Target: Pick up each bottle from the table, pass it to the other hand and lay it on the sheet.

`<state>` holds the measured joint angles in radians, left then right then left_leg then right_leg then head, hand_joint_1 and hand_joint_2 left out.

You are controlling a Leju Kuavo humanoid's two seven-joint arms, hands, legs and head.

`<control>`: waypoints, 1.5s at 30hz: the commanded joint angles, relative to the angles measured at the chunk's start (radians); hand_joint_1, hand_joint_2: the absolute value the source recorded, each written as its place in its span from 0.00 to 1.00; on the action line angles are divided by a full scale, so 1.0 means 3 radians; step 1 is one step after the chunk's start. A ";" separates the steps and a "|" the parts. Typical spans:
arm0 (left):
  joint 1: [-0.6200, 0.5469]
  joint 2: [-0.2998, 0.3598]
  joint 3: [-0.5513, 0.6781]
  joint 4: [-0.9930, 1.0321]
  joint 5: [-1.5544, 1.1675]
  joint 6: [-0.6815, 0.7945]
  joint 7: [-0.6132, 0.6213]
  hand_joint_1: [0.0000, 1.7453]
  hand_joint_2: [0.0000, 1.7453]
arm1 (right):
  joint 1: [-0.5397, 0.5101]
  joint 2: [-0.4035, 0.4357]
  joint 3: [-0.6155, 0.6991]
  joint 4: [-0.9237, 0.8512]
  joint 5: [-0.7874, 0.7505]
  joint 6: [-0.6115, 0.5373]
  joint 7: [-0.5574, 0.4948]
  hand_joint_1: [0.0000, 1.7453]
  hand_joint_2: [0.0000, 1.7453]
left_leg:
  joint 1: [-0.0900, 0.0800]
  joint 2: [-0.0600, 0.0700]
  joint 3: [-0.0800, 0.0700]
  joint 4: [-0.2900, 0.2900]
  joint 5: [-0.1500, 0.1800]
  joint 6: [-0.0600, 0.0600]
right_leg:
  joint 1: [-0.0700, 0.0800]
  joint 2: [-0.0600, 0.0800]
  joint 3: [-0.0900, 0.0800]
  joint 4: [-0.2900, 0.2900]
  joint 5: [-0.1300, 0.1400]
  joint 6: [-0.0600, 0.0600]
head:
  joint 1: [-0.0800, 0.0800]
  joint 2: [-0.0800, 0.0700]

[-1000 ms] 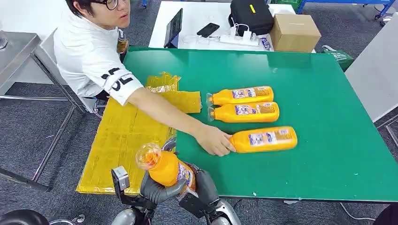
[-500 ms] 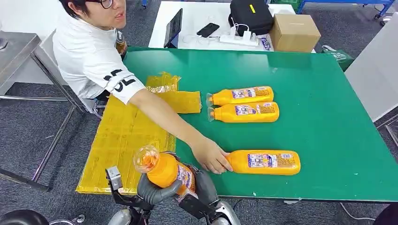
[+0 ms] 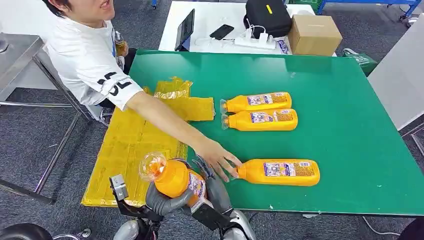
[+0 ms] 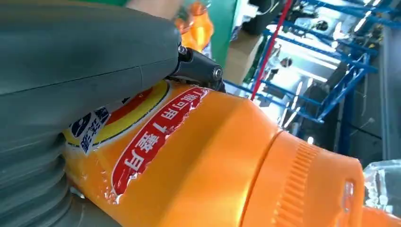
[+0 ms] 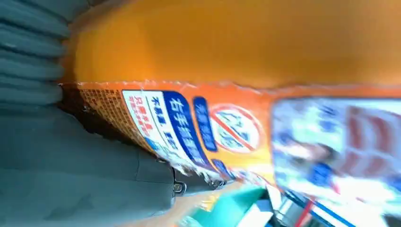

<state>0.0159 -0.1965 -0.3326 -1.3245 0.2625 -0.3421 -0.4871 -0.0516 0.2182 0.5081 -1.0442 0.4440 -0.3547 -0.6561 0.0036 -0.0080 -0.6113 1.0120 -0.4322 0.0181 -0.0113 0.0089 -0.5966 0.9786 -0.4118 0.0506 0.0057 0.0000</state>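
At the table's near edge I hold an orange bottle (image 3: 175, 179) tilted, its clear cap toward the left. My left hand (image 3: 164, 202) grips it from below. My right hand (image 3: 216, 191) is letting go of its base end. Up close, the left wrist view has the bottle (image 4: 203, 161) under my left hand (image 4: 71, 56), and the right wrist view has its label (image 5: 198, 127) against my right hand (image 5: 71, 175). The yellow sheet (image 3: 127, 145) lies over the table's left edge. Three more orange bottles lie on the green table (image 3: 345, 110): two side by side (image 3: 257, 101) (image 3: 260, 120) and one nearer (image 3: 280, 172).
A person in a white shirt (image 3: 85, 60) leans in from the far left, their hand (image 3: 216, 157) just above my right hand and beside the near bottle's cap. Behind the green table stand a white table, a cardboard box (image 3: 313, 34) and a black bag (image 3: 267, 16).
The person slid the nearest bottle toward the table's front edge, and the hand is still beside its cap. The bottle in my hands shifted slightly left.
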 commanded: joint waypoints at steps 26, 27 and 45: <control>-0.1577 0.0354 0.1056 0.0793 -0.2519 0.3094 -0.0343 1.00 1.00 | 0.0206 -0.0168 -0.0054 -0.1930 -0.1075 -0.0701 -0.0140 0.00 0.00 | 0.0004 -0.0008 0.0007 0.0001 0.0006 -0.0010 | 0.0004 -0.0011 0.0008 0.0003 -0.0002 -0.0007 | 0.0001 0.0000; -0.1625 0.0385 0.1061 0.0918 -0.2731 0.3115 -0.0310 1.00 1.00 | 0.0222 -0.0149 -0.0127 -0.1880 -0.1106 -0.0660 -0.0140 0.00 0.00 | 0.0004 -0.0009 0.0007 -0.0001 0.0007 -0.0010 | 0.0004 -0.0012 0.0009 0.0003 -0.0001 -0.0007 | 0.0000 0.0000; -0.2082 0.1023 0.0283 0.2267 -0.4518 0.2563 0.0115 1.00 1.00 | 0.0128 -0.0002 -0.0419 -0.1590 -0.1326 -0.0163 -0.0140 0.00 0.00 | 0.0004 0.0000 0.0009 -0.0002 0.0008 -0.0010 | 0.0003 -0.0004 0.0007 0.0001 0.0000 -0.0005 | 0.0000 0.0000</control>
<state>-0.4836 0.0229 -0.1160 -0.9181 -0.9905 0.5020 -0.4665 0.0172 0.2045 0.4326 -1.6041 0.0526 -0.4589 -0.6992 0.0042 -0.0079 -0.6117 1.0121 -0.4297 0.0156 -0.0111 0.0091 -0.5976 0.9796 -0.4112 0.0503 0.0057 0.0000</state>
